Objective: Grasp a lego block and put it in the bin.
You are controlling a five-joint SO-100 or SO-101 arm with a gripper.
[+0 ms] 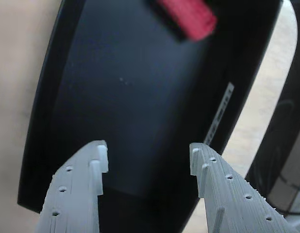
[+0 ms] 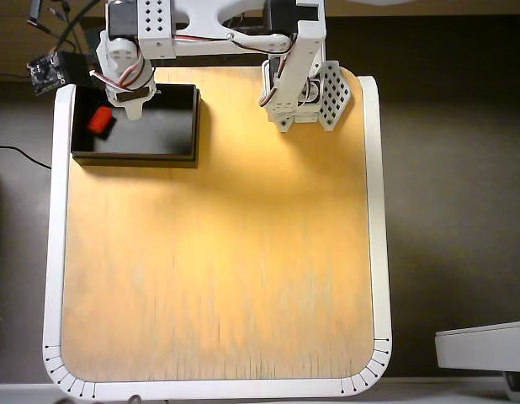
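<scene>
White gripper (image 1: 149,160) is partly open, apparently empty.

Wrist view soft and blurry, lego block (image 1: 188,18) smeared, overhead view warmly lit, table (image 2: 218,252) center glowing

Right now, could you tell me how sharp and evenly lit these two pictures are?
In the wrist view the lego block is soft and blurred at the top edge, while the open gripper fingertips look sharper; the bin floor shows a dull bluish sheen. In the overhead view the table is brightest around its center, and the bin casts a shadow along its near wall.
</scene>
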